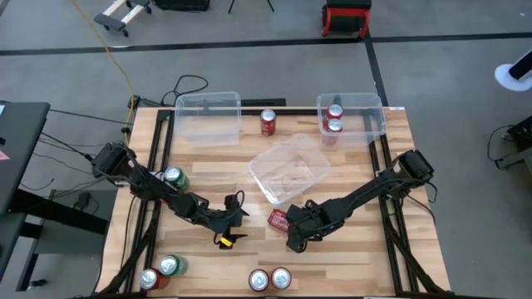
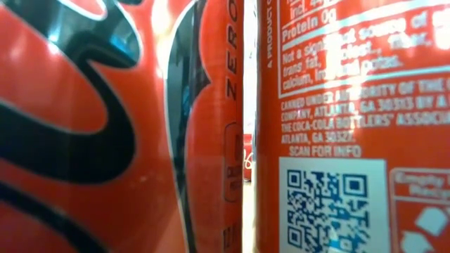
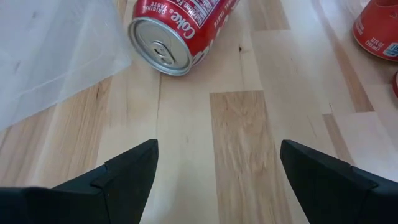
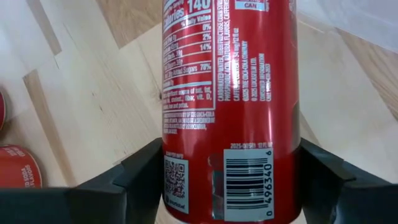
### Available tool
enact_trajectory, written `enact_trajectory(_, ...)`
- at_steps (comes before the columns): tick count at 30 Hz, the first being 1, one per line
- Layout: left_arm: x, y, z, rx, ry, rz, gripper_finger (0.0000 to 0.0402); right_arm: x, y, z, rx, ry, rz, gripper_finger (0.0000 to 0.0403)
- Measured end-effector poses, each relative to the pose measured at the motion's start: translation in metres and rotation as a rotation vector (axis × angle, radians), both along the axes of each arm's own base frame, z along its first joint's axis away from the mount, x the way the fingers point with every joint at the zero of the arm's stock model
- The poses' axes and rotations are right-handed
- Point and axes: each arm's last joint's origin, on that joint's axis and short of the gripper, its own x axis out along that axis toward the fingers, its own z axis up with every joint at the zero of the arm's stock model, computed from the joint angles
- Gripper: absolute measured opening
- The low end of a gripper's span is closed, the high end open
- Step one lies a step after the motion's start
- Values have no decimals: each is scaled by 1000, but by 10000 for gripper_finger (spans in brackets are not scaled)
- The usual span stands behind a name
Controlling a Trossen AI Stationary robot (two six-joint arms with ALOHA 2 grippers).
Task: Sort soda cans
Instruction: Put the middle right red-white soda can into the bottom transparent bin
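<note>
Right gripper (image 4: 230,180), lower centre of the high view, closes around the toppled red can (image 4: 230,93), long axis pointing away between its fingers. Left gripper (image 3: 217,168) open, idle.

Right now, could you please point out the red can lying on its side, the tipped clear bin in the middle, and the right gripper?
lying red can (image 1: 278,219): high view, its side.
tipped clear bin (image 1: 290,169): high view, its wall.
right gripper (image 4: 230,174): right wrist view, between fingertips, around the can.
</note>
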Motion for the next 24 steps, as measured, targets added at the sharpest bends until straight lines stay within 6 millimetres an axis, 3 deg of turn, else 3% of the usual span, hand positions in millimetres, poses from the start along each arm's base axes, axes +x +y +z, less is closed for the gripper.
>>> enact_trajectory(14,0,0,0,-7,0,4,334,-11,18,19,-70,-120,31,285)
enact_trajectory(24,0,0,0,-11,0,7,334,-35,36,54,-153,-279,40,284)
